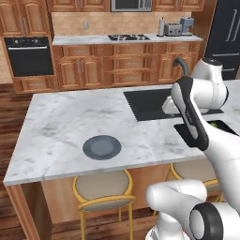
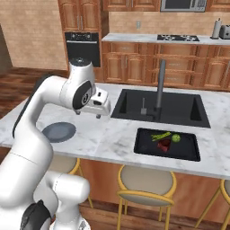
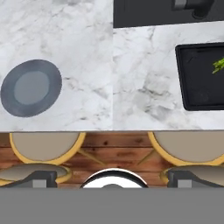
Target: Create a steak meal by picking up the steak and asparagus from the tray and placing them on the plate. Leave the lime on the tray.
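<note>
Across the middle of both base views you have a white marble island counter point(image 2: 112, 134), with wood cabinets point(image 1: 108, 65), a built-in oven point(image 1: 29, 56) and a cooktop point(image 1: 128, 37) along the back wall. A black sink basin point(image 2: 179, 108) with a tall dark faucet point(image 2: 160, 85) is set into the counter, and round stools point(image 2: 146, 182) with yellow frames stand along its near edge over a wood floor.

On the right base view you see the tray point(image 2: 148, 150) on the counter just in front of the sink, near the edge. It holds the steak point(image 2: 165, 144), the asparagus point(image 2: 161, 135) just behind it, and the lime point(image 2: 176, 138) to the right of the stalk. All three lie close together around the tray's middle. The plate point(image 2: 59, 132) sits bare on the marble, well apart from the tray, toward the counter's other end.

Your gripper point(image 2: 103, 114) hangs above the counter between plate and tray, well clear of both and of the marble. In the hand view, looking down, the plate point(image 3: 30, 87) lies to the left and the tray corner point(image 3: 188, 76) with a bit of the asparagus point(image 3: 218, 65) to the right. The fingertips sit far apart at the bottom of that view, so the jaws are spread and hold nothing.
</note>
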